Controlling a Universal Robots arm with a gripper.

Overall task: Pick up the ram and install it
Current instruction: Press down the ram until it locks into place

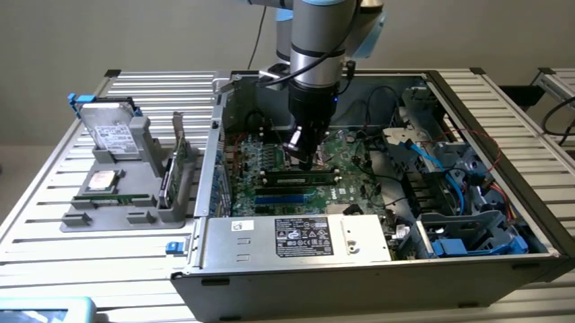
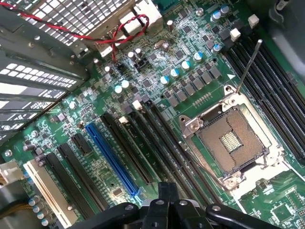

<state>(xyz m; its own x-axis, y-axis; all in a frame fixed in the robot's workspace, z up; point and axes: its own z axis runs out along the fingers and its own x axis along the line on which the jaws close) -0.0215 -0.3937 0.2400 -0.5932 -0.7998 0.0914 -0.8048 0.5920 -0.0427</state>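
Observation:
A long, narrow green stick, the ram (image 1: 112,200), lies flat on the grey holder (image 1: 134,176) at the exterior view's left, outside the computer case. My gripper (image 1: 303,161) hangs inside the open case, low over the green motherboard (image 1: 266,161) and far from that stick. Its fingers are shut together with nothing showing between them. Just under its tip a second long dark stick with a green edge (image 1: 299,180) runs along a slot. In the wrist view my gripper (image 2: 168,188) sits over long black slots (image 2: 159,138) beside the open processor socket (image 2: 233,140).
A silver hard drive (image 1: 112,131) and a taller green card (image 1: 180,158) stand on the holder. A metal power supply box (image 1: 297,235) fills the case front. Blue and black cables (image 1: 422,161) crowd the case's right side. A blue slot (image 2: 112,157) and a red wire (image 2: 71,33) lie nearby.

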